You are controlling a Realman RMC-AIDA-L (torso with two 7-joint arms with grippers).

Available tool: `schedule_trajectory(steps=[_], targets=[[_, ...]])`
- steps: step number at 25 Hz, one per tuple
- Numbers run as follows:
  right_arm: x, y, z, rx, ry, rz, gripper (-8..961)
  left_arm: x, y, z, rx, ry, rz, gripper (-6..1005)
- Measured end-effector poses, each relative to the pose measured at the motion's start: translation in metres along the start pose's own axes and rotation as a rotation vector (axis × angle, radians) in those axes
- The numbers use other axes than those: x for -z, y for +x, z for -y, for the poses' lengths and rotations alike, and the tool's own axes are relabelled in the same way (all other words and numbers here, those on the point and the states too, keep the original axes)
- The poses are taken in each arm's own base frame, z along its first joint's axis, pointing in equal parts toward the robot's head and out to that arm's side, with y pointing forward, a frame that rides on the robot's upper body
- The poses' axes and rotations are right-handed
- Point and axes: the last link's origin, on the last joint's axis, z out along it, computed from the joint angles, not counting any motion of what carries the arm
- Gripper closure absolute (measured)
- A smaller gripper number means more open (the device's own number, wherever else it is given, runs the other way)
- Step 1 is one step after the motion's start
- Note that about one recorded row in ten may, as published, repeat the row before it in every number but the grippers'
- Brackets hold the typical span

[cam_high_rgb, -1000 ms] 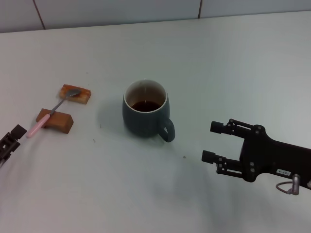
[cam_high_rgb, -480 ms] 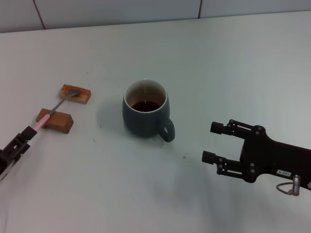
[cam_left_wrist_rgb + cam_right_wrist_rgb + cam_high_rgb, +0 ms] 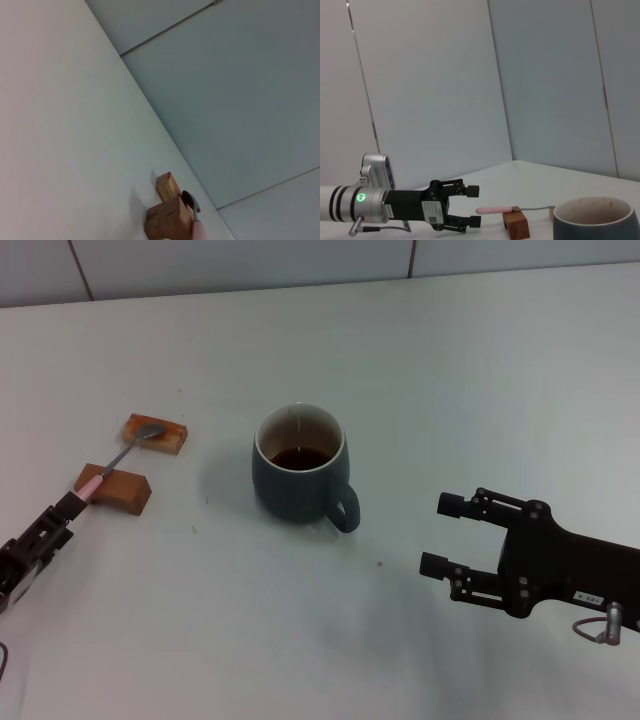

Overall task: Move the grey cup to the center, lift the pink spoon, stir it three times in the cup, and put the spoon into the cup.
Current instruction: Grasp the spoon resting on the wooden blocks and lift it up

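The grey cup (image 3: 298, 468) stands mid-table with dark liquid inside, its handle turned toward my right side; its rim also shows in the right wrist view (image 3: 595, 217). The pink spoon (image 3: 92, 483) lies across two wooden blocks, bowl on the far one. My left gripper (image 3: 68, 506) is low at the left edge. In the right wrist view this left gripper (image 3: 475, 206) is open, its fingertips on either side of the end of the spoon's handle (image 3: 492, 210). My right gripper (image 3: 438, 534) is open and empty, right of the cup.
The near wooden block (image 3: 118, 490) and the far block (image 3: 155, 434) hold the spoon up off the table; both blocks (image 3: 169, 220) show in the left wrist view. A tiled wall (image 3: 250, 260) runs behind the white table (image 3: 450, 370).
My left gripper has moved forward along the table to the end of the spoon's pink handle. The right gripper has drifted very slightly back. Cup and spoon have not moved.
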Motion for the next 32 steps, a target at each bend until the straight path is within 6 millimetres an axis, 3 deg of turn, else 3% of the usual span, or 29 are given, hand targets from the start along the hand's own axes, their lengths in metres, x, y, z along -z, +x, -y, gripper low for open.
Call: schedule_trajectory(steps=[32], targets=[[0.001,-0.002,0.004,0.024,-0.004,-0.017,209,-0.019,0.003,-0.003,0.021,0.002,-0.001,137]])
